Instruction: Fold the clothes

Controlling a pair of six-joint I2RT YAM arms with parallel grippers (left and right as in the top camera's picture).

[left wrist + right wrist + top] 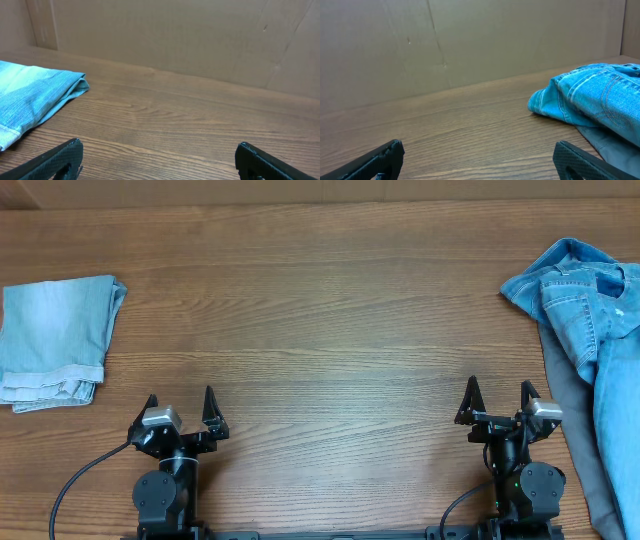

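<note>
Overhead: pale folded denim piece (58,335) lies done at the left edge of the brown wooden table (320,310); crumpled light-blue denim jeans (590,310) and grey trousers (575,430) lie unfolded at its right. Left gripper (180,395) and right gripper (498,387) gape empty.

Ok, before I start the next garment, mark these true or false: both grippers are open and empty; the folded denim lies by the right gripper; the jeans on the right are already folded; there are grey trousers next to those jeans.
1. The left gripper and right gripper are both open and empty. True.
2. The folded denim lies by the right gripper. False: it lies on the left gripper's side, apart from it.
3. The jeans on the right are already folded. False: they lie in a crumpled heap.
4. Grey trousers lie against the jeans. True.
</note>
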